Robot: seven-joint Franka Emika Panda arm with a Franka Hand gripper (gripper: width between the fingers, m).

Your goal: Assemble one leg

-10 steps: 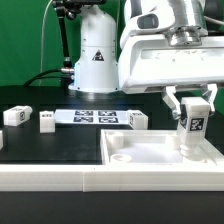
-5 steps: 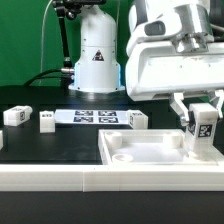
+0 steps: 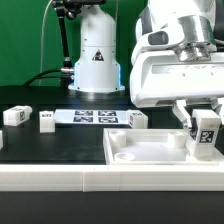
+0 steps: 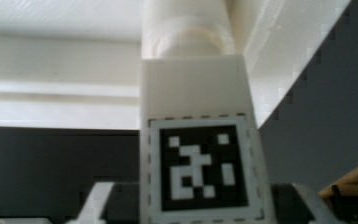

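My gripper (image 3: 205,121) is shut on a white leg (image 3: 206,134) with a black-and-white tag on its face. I hold it upright over the right side of the large white tabletop piece (image 3: 145,150), near its right edge. In the wrist view the leg (image 4: 197,110) fills the middle, its tag (image 4: 206,165) facing the camera, with my fingers (image 4: 108,200) on either side of it. Four more legs are on the black table: one at the far left (image 3: 15,116), two beside it (image 3: 46,120), one behind the tabletop (image 3: 136,119).
The marker board (image 3: 95,117) lies flat at the middle of the table. The robot base (image 3: 97,55) stands behind it. A white rail (image 3: 50,178) runs along the table's front edge.
My gripper has moved toward the exterior view's right and slightly down, carrying the leg from over the tabletop's right part to near its right edge.
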